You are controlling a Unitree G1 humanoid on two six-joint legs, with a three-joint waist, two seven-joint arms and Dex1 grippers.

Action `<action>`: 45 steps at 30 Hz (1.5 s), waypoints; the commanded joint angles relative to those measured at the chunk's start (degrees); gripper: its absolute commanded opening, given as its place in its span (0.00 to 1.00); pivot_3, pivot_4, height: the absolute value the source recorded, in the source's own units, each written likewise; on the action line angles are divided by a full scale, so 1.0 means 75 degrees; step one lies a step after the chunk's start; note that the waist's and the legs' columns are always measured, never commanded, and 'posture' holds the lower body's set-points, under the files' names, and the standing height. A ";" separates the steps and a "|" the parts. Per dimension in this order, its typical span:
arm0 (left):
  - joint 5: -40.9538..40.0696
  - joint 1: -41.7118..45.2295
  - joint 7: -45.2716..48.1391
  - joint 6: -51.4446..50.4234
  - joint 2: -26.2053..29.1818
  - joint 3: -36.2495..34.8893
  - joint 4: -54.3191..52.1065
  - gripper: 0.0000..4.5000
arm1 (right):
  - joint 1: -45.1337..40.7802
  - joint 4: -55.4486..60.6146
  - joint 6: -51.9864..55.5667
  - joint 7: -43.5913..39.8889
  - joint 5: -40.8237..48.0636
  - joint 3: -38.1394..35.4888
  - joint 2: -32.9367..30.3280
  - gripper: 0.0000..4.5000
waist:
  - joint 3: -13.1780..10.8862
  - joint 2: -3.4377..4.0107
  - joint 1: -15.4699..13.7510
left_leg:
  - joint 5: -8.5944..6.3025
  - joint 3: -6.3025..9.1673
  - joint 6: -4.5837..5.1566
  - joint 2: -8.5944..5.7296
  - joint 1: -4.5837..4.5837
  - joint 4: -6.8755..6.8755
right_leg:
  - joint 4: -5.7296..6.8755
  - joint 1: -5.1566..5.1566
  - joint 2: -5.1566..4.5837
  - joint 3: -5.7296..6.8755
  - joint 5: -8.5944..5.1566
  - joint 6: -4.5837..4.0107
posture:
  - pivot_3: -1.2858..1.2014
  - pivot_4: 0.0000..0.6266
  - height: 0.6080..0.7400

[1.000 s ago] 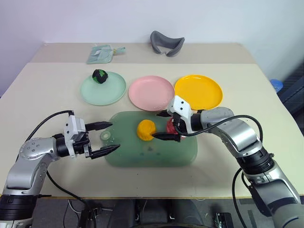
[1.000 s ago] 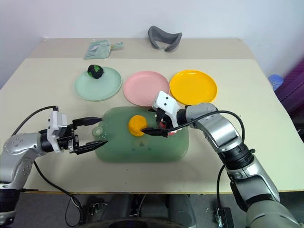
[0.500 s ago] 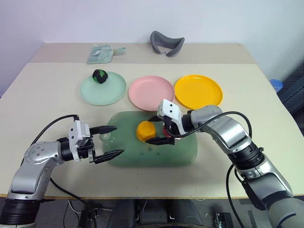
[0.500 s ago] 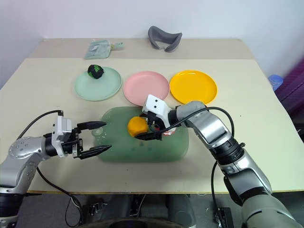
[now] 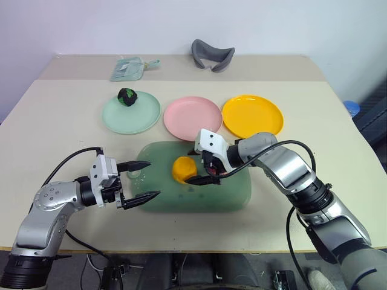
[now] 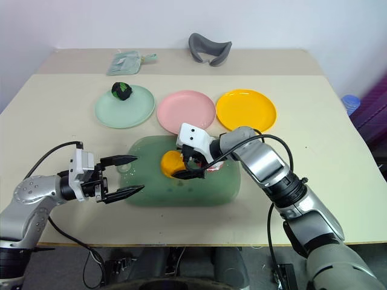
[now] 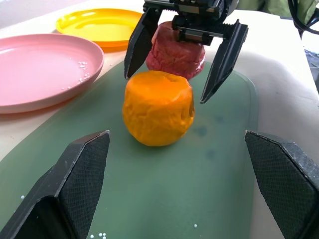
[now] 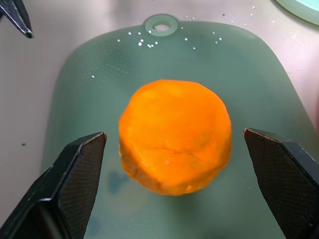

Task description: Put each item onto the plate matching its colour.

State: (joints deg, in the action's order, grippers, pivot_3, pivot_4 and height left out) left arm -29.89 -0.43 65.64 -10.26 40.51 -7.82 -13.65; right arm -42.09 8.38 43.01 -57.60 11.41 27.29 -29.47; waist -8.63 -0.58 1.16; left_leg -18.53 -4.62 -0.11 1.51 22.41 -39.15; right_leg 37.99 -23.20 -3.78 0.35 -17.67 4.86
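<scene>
An orange-yellow lumpy fruit (image 5: 182, 168) sits on the translucent green mat (image 5: 230, 193). My right gripper (image 5: 190, 167) is open, with one finger on each side of the fruit and not touching it (image 8: 174, 135). The pinkish-red apple (image 7: 174, 50) lies just behind that gripper on the mat. My left gripper (image 5: 153, 178) hovers open and empty at the mat's left end, pointing at the fruit (image 7: 158, 107). The dark green-and-black ball (image 5: 126, 96) rests on the mint green plate (image 5: 142, 118). The pink plate (image 5: 192, 118) and the orange-yellow plate (image 5: 253, 116) hold nothing.
A grey curved cushion (image 5: 212, 54) and a pale green pouch (image 5: 128, 68) lie at the table's far edge. A blue object (image 5: 352, 107) sits beyond the table's right edge. Small white crumbs dot the mat.
My right gripper has shifted slightly left over the mat, from over the apple to either side of the orange-yellow fruit. The left gripper has stayed about where it was, still open.
</scene>
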 commanded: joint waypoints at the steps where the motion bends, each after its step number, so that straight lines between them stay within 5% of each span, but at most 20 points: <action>1: -0.0007 -0.0031 -0.0071 0.0054 0.0031 -0.0051 -0.0258 1.00 | -0.0094 0.0234 0.0054 0.0070 -0.0120 0.0039 0.0038 0.88 | 0.0000 0.0000 0.0000 | 0.0000 0.0000 0.0000 0.0000 0.0000 0.0000 | 0.0000 0.0000 0.0000 0.0000 0.0000 0.0000 | 0.52 0.24 1.00; 5: -0.0060 -0.0070 -0.0145 -0.0012 0.0029 -0.0101 -0.0260 1.00 | -0.0071 0.0513 0.0183 0.0128 -0.0185 0.0030 -0.0032 0.53 | 0.0000 0.0000 0.0001 | 0.0000 0.0000 0.0000 0.0000 0.0000 0.0000 | 0.0000 0.0000 -0.0001 0.0000 0.0000 0.0000 | 0.52 0.24 1.00; 13: -0.0127 -0.0056 -0.0125 0.0014 0.0041 -0.0217 -0.0063 1.00 | -0.0189 0.1642 0.1167 0.0224 0.0307 -0.0780 -0.0397 0.53 | -0.0003 0.0005 -0.0002 | -0.0001 0.0001 0.0002 0.0000 0.0005 0.0002 | -0.0001 -0.0007 -0.0004 -0.0001 0.0000 -0.0001 | 0.52 0.24 1.00; 19: -0.0122 0.0007 -0.0139 0.0077 -0.0074 -0.0167 0.0087 1.00 | -0.0708 0.1672 0.2045 0.0478 0.1393 -0.2836 -0.0563 0.53 | -0.0005 0.0008 0.0009 | -0.0004 0.0002 0.0005 0.0000 0.0006 0.0006 | -0.0004 -0.0008 -0.0008 -0.0001 0.0000 -0.0001 | 0.52 0.24 1.00; 25: -0.0032 0.0178 -0.0245 0.0208 -0.0313 -0.0088 0.0260 1.00 | -0.1471 -0.0799 0.0838 0.1473 0.1461 -0.4325 -0.0013 0.53 | -0.0005 0.0007 0.0036 | 0.0000 -0.0001 -0.0001 -0.0001 0.0005 0.0013 | -0.0006 -0.0009 -0.0007 -0.0001 -0.0001 -0.0003 | 0.52 0.24 1.00; 35: 0.0094 0.0152 -0.0923 0.0148 -0.0659 -0.0045 -0.0170 1.00 | -0.2180 -0.6654 -0.3739 0.2568 0.0087 -0.4462 0.0370 0.53 | -0.0007 0.0010 0.0121 | 0.0001 -0.0020 -0.0002 -0.0004 0.0009 0.0013 | -0.0003 -0.0013 -0.0001 -0.0001 0.0000 -0.0001 | 0.52 0.24 1.00; 44: 0.0054 0.0079 -0.1385 -0.0025 -0.0726 -0.0026 -0.0551 1.00 | -0.2398 -0.8827 -0.4930 0.2456 -0.0258 -0.4431 0.0486 0.53 | -0.0017 0.0027 0.0191 | 0.0002 -0.0021 -0.0003 0.0004 0.0010 0.0014 | -0.0001 -0.0013 0.0010 -0.0003 0.0000 0.0000 | 0.52 0.24 1.00; 45: 0.0037 0.0074 -0.1391 -0.0047 -0.0714 -0.0036 -0.0571 1.00 | -0.2407 -0.8889 -0.4948 0.2456 -0.0260 -0.4449 0.0469 0.62 | -0.0017 0.0027 0.0191 | 0.0002 -0.0021 -0.0003 0.0004 0.0009 0.0014 | -0.0001 -0.0013 0.0010 -0.0003 0.0000 0.0000 | 0.52 0.24 1.00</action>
State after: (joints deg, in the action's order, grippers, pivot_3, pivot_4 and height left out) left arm -29.22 0.33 55.47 -10.70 34.79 -7.55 -16.00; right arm -57.56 -58.75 7.54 -38.81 9.36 -5.02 -25.75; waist -8.76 -0.37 2.60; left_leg -18.52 -4.78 -0.14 1.54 22.48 -39.04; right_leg 37.98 -23.30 -3.71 0.33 -17.67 4.86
